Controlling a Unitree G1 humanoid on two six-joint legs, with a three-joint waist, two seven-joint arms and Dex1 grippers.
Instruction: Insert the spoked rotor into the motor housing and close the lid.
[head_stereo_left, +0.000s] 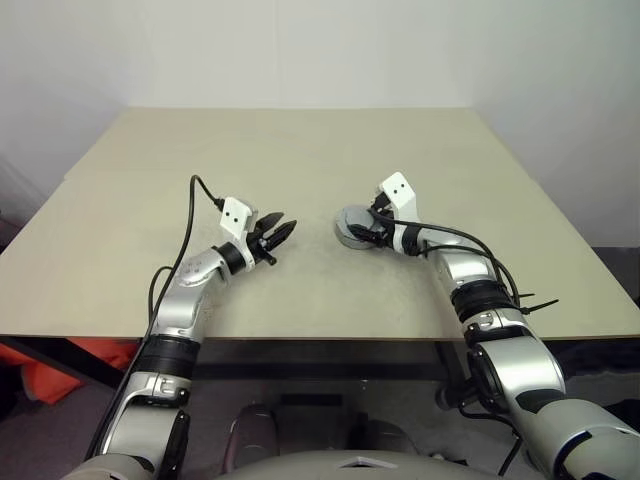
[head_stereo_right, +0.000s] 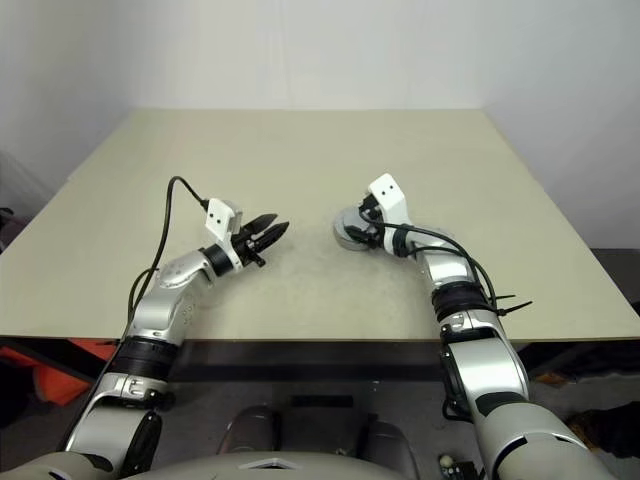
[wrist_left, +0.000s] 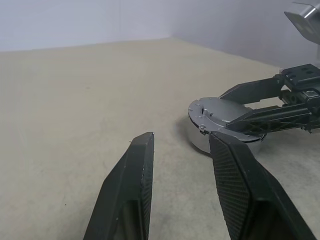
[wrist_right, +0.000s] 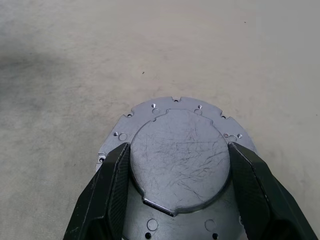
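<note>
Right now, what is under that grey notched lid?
The lid sits on the silver motor housing, whose side wall shows beneath it. Whatever is inside is covered.

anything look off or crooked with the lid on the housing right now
Nothing stands out. The lid lies flat on the motor housing, notched edge in line with the rim, only fine scratches on its raised centre. The right gripper straddles that centre; the left gripper hangs open, apart from it.
</note>
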